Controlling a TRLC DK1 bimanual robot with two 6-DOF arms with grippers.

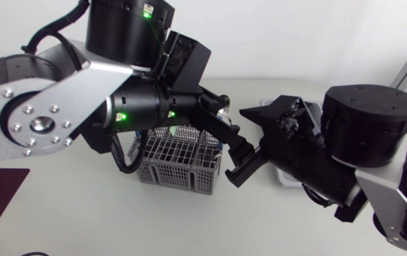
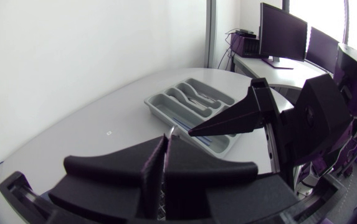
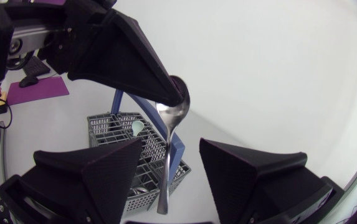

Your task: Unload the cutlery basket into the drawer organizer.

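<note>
- Fingers (image 3: 134, 68) of my left gripper (image 3: 178, 99) are clamped on the bowl of a spoon (image 3: 166, 180), which hangs handle-down over the cutlery basket (image 3: 113, 127).
- I have my right gripper (image 3: 172, 142) spread wide, one finger on either side of the spoon's handle, apparently not touching it.
- Beyond both grippers, the drawer organizer (image 2: 190, 102) lies on the table (image 2: 103, 118).

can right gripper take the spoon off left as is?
Probably yes. The left gripper holds the spoon by its bowl, and the handle hangs free between the open fingers of the right gripper, with nothing else in the gap.
</note>
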